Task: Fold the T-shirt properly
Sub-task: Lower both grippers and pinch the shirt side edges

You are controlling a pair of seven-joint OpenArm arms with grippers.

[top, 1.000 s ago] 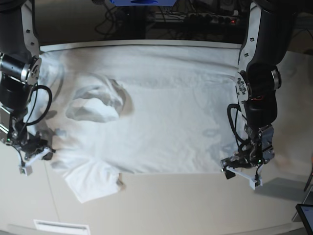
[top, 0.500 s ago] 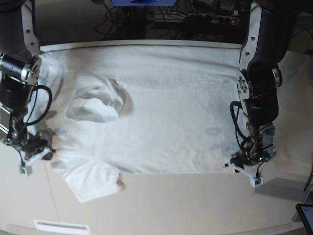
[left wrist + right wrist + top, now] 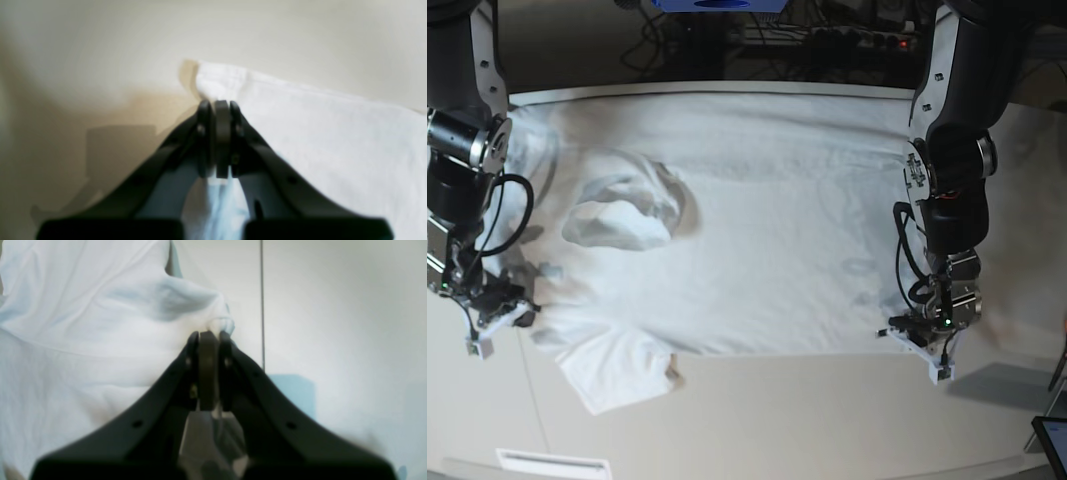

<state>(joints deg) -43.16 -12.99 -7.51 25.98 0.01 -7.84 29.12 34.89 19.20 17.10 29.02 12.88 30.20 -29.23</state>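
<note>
Although both wrist views are blurred, you can see that the left gripper (image 3: pixel 222 106) has its fingers (image 3: pixel 204 113) pressed together on a corner of the T-shirt (image 3: pixel 757 230), and the right gripper (image 3: pixel 208 336) pinches a fold of it likewise. In the base view the T-shirt lies spread on the tabletop (image 3: pixel 807 420), one sleeve sticking out toward the front edge. The arms' upper parts are cut off.

white tabletop (image 3: pixel 757 420), T-shirt (image 3: pixel 757 240) spread flat
</note>
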